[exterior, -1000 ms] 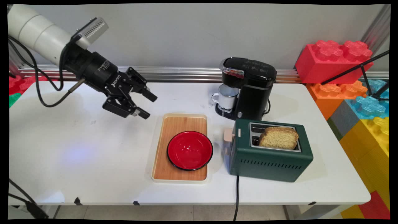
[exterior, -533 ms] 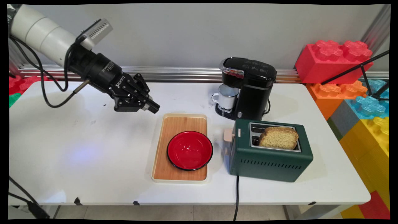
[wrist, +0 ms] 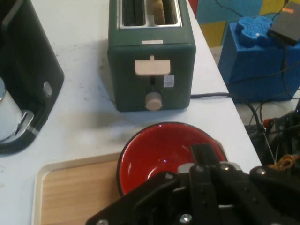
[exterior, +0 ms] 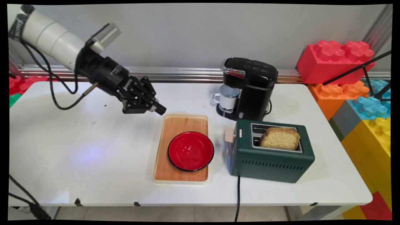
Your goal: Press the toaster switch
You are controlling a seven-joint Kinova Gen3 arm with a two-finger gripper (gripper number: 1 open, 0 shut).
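While it hangs in the air just off the far left corner of the wooden tray (exterior: 175,125), the black gripper (exterior: 158,109) has its two fingers drawn together with nothing between them. It touches nothing. Its body is black, lettered in white, and it slants down and to the right from the white arm, its long axis aimed toward the tray and the toaster beyond. In the hand view the gripper (wrist: 202,151) rises from the bottom edge, its closed fingers crossing the near rim of the red bowl (wrist: 159,152).

That tray has a pale rim and a wood-grain floor, and the red bowl (exterior: 190,151), black-edged, sits in its near half with nothing inside it. Just right of the tray stands a dark green toaster (exterior: 271,159) with a cream lever facing the tray; one slice of bread (exterior: 280,137) stands in its nearer slot, while the other slot shows none. Behind the toaster a black coffee machine (exterior: 253,89) holds a white enamel mug (exterior: 228,97) under its spout. All of it stands on the white table (exterior: 78,156).
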